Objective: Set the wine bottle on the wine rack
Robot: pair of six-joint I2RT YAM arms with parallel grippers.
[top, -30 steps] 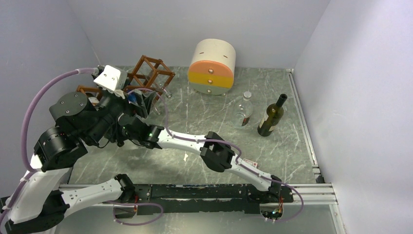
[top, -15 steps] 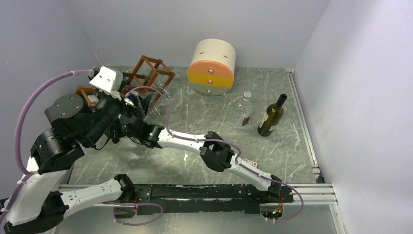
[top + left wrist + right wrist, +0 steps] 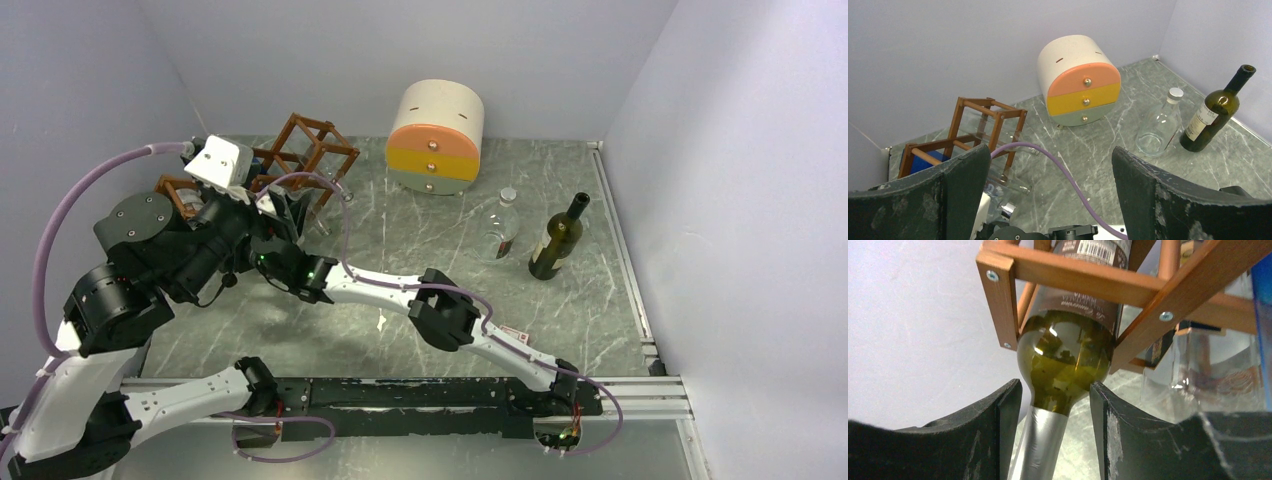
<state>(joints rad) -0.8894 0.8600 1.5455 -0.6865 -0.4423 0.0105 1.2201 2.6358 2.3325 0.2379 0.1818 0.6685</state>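
A green wine bottle [image 3: 1065, 352] with a silver foil neck lies in a cell of the reddish-brown wine rack [image 3: 1068, 275], neck pointing out. My right gripper [image 3: 1055, 390] is open around that neck, with a small gap on each side. The rack stands at the back left [image 3: 310, 150] and also shows in the left wrist view [image 3: 983, 125]. My left gripper [image 3: 1050, 160] is wide open and empty, held above the right wrist beside the rack. A second dark wine bottle [image 3: 555, 240] stands upright at the right and also shows in the left wrist view [image 3: 1210, 117].
A round cream-and-orange drawer cabinet [image 3: 437, 140] stands at the back centre. A clear glass bottle [image 3: 500, 228] stands next to the dark bottle. Clear bottles [image 3: 998, 132] and a blue item [image 3: 930, 159] sit in the rack. A purple cable [image 3: 1068, 177] arcs over the right arm.
My left arm has shifted slightly to the left and then stayed put. The right arm has barely moved at the rack.
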